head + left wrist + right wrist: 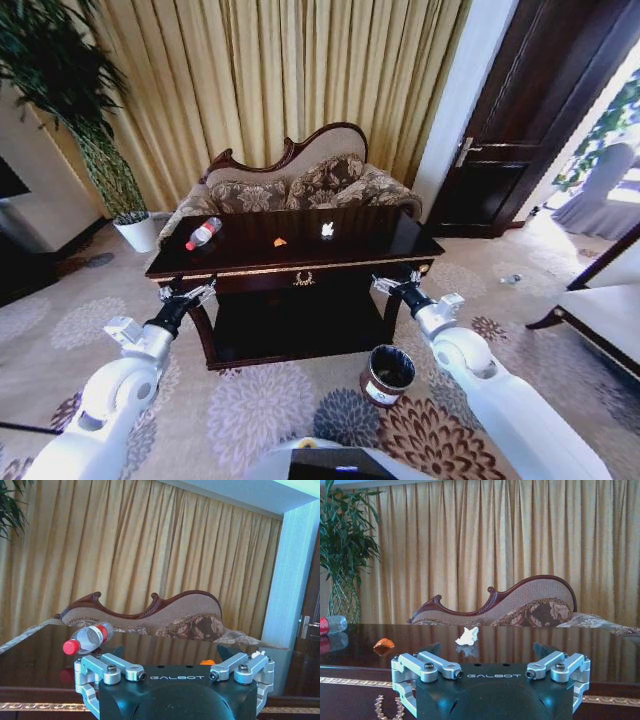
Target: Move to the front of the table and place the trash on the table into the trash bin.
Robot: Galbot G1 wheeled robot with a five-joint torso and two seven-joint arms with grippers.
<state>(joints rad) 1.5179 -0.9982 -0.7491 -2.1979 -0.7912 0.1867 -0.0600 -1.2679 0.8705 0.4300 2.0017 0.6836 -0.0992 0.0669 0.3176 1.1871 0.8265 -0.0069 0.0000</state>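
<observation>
Three bits of trash lie on the table (pixel 400 243): bottle (pixel 203 234) beyond the left gripper (pixel 187 293), orange scrap (pixel 280 241) mid-table, white scrap (pixel 327 230) beyond the right gripper (pixel 392 283). Both grippers hover at the table's front edge, fingers spread, holding nothing. Trash bin (pixel 387 374) stands below the table's front.

- Left gripper (pixel 175 672): fingers spread wide, nothing between them, held level with the table (pixel 45 655) front edge.
- Bottle (pixel 88 638): lying on its side on the tabletop beyond the gripper, red cap toward the camera.
- Orange scrap (pixel 208 662): just beyond the gripper body, partly hidden.
- Sofa (pixel 165 615) and curtain (pixel 150 550) behind the table.
</observation>
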